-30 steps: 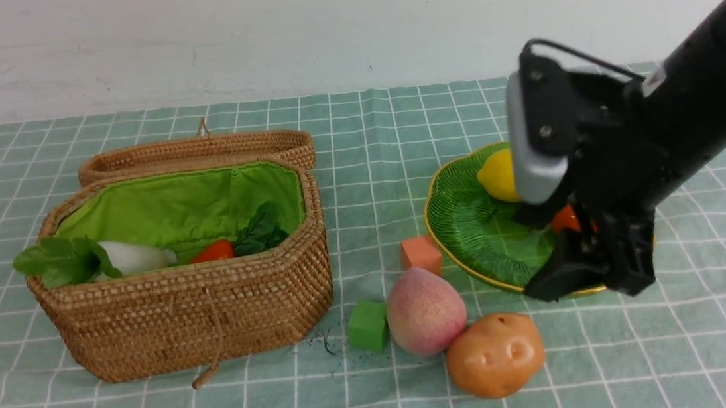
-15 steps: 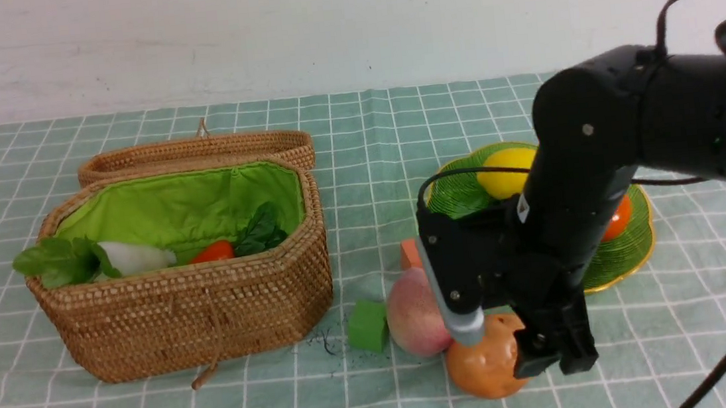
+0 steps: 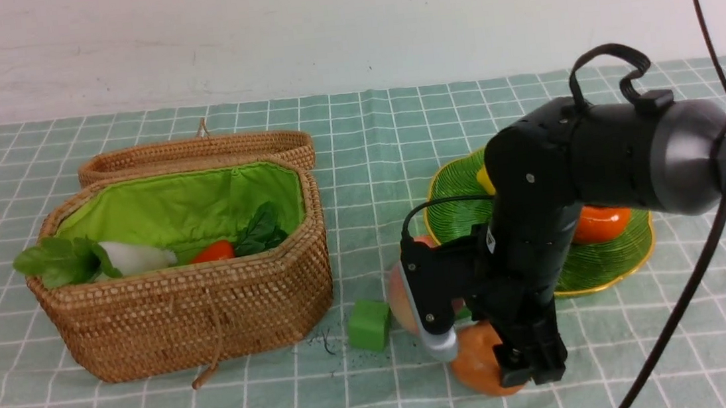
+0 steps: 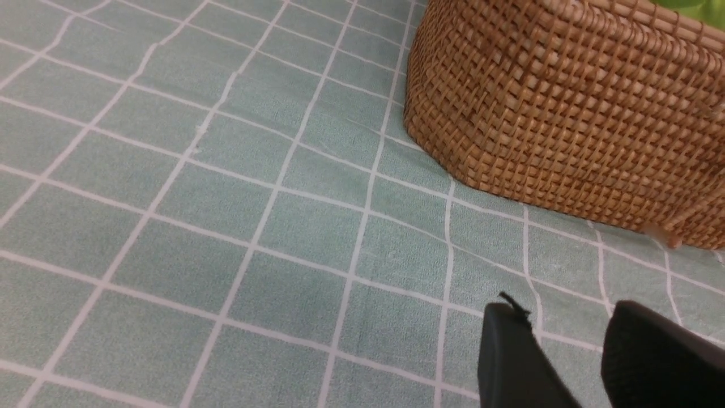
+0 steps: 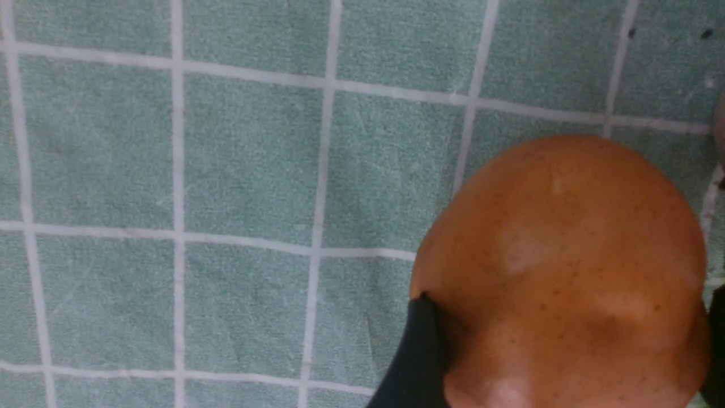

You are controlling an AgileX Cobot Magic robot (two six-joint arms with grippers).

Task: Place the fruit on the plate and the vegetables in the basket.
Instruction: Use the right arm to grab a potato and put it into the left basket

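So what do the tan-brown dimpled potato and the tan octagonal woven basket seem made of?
Potato: probably moulded plastic, going by the smooth, faintly glossy skin with fine specks. Basket: matte wicker, its interlaced strands plainly visible, lined with green cloth.

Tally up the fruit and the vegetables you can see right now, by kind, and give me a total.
Fruit: 3 (lemon, persimmon, peach)
Vegetables: 4 (radish, carrot, potato, leafy greens)
Total: 7
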